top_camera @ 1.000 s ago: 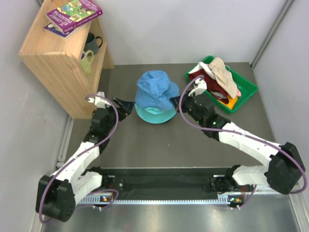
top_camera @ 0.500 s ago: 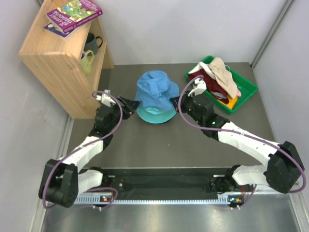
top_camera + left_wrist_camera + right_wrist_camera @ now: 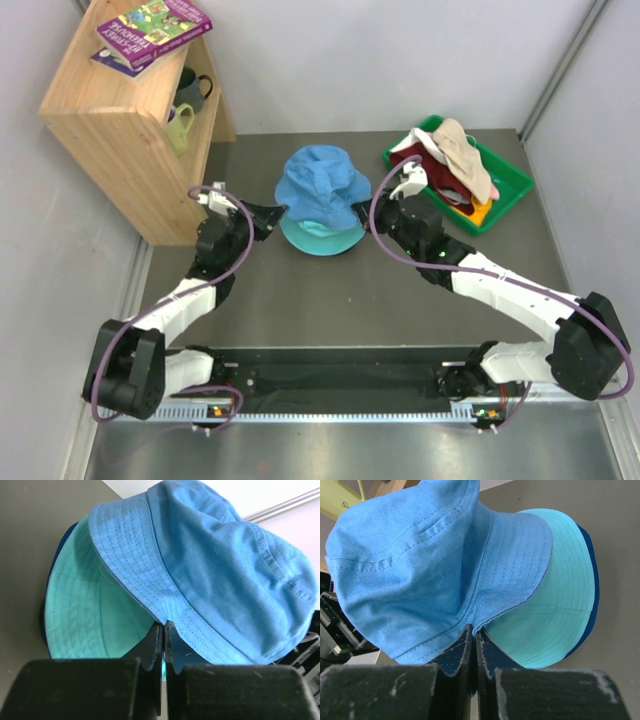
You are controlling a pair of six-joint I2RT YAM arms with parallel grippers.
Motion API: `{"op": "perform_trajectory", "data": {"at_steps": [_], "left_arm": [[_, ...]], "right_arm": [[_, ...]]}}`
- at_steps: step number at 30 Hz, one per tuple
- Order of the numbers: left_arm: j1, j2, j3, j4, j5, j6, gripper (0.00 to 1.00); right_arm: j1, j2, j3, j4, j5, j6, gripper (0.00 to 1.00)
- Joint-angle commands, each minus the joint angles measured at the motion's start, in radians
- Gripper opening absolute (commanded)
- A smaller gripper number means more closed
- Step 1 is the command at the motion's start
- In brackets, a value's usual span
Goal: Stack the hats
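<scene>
The blue hat (image 3: 215, 565) looked like light, soft cotton, its crown slumped and creased and its stitched brim drooping. It would probably fold and sag rather than keep its form, and a grip on one side alone would likely let the rest hang and drag. The brim edge seemed the best place to take hold, at two opposite points, since the rows of stitching gave it a little body and a thin lip for fingers to pinch. The hat sat crown-up on top of the teal hat (image 3: 85, 610) in the middle of the table (image 3: 300, 300), covering most of it and skewed so that the teal brim showed on the near side. A darker blue rim showed beneath the teal one, though whether that was another hat or a lining could not be told. The left gripper (image 3: 164, 630) was closed almost fully, its tips nipping the blue brim on its side. The right gripper (image 3: 472, 632) was likewise narrowed to a sliver on the opposite edge, so the cloth was held from both sides. The remaining hats, a beige hat (image 3: 465, 155) uppermost, lay heaped in the green tray (image 3: 505, 205), well apart.
</scene>
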Motion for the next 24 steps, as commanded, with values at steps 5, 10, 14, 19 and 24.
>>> {"op": "perform_trajectory", "data": {"at_steps": [5,10,14,19,24], "left_arm": [[0.031,-0.122,0.019,-0.006,0.009,-0.025,0.0],[0.037,-0.145,0.025,-0.081,0.016,-0.014,0.0],[0.037,-0.107,0.013,-0.087,0.044,0.008,0.0],[0.042,-0.044,-0.004,-0.092,0.062,0.029,0.0],[0.077,-0.015,-0.009,-0.098,0.095,0.052,0.0]], "right_arm": [[0.011,-0.063,-0.012,-0.028,0.015,0.01,0.0],[0.011,-0.069,-0.04,-0.033,0.028,0.008,0.0],[0.011,-0.04,-0.063,-0.025,0.033,0.01,0.0],[0.011,-0.004,-0.088,-0.014,0.032,0.021,0.0],[-0.024,-0.006,-0.092,-0.022,-0.02,-0.025,0.19]]}}
